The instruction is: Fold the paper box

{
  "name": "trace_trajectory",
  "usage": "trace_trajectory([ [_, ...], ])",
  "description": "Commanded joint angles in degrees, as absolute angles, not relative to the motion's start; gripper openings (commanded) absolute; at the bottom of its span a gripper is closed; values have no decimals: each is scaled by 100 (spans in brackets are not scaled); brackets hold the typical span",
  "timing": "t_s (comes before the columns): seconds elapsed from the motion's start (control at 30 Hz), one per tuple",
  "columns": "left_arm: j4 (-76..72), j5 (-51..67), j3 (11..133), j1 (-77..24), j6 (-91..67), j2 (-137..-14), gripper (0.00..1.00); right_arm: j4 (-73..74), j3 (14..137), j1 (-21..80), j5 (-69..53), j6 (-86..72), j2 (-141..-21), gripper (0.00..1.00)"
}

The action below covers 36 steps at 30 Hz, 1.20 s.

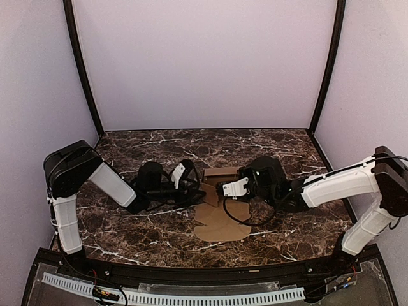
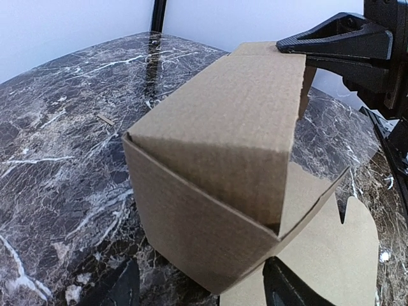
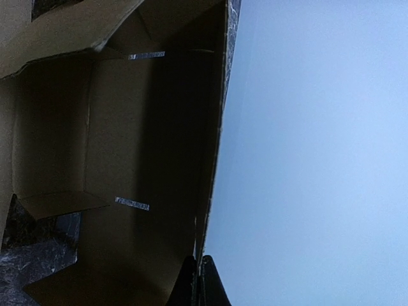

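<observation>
Brown cardboard, the paper box (image 1: 222, 220) sat mid-table (image 1: 159, 146) half folded, walls raised but its rounded-tab end lying flat, the right gripper (image 3: 199, 284) pinching one wall, the left gripper (image 1: 190, 185) spread wide beside it.

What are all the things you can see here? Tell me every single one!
paper box: one, brown, middle of the table, partly folded up, flaps lying flat on the near side
table: one, dark marble with white veins, under everything
walls: three, pale lilac, back and both sides
posts: two, black, at the back corners
arms: two, white and black, reaching in from the near corners
left gripper: one, black, open, fingers either side of a paper box corner
right gripper: one, black, shut on a paper box wall
</observation>
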State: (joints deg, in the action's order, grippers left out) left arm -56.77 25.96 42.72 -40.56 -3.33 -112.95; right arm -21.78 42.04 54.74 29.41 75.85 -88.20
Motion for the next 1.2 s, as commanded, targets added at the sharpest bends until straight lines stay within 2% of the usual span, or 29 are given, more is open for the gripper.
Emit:
trace_trajectory([
  [0.0,-5407,2283,4375,-4267,-192,-11367,67,-2377,4016,5586,2963,7587,-8666,0],
  [0.53,-6248,480,4518,-4841,-385,-11745,51,-2015,3771,5918,3135,7476,-8600,0],
  [0.73,-7036,-353,4408,-4988,-311,-11860,45,-1805,3751,6026,3172,7463,-8585,0],
  [0.83,-7234,-653,4470,-5139,-68,-11955,43,-1596,3786,6054,3182,7403,-8633,3],
  [0.97,-7588,-1218,4417,-5304,220,-12076,42,-1401,3795,6065,3237,7359,-8706,16],
  [1.17,-7579,-1363,4583,-5325,248,-12406,42,-1263,3917,6073,3191,7211,-8802,19],
])
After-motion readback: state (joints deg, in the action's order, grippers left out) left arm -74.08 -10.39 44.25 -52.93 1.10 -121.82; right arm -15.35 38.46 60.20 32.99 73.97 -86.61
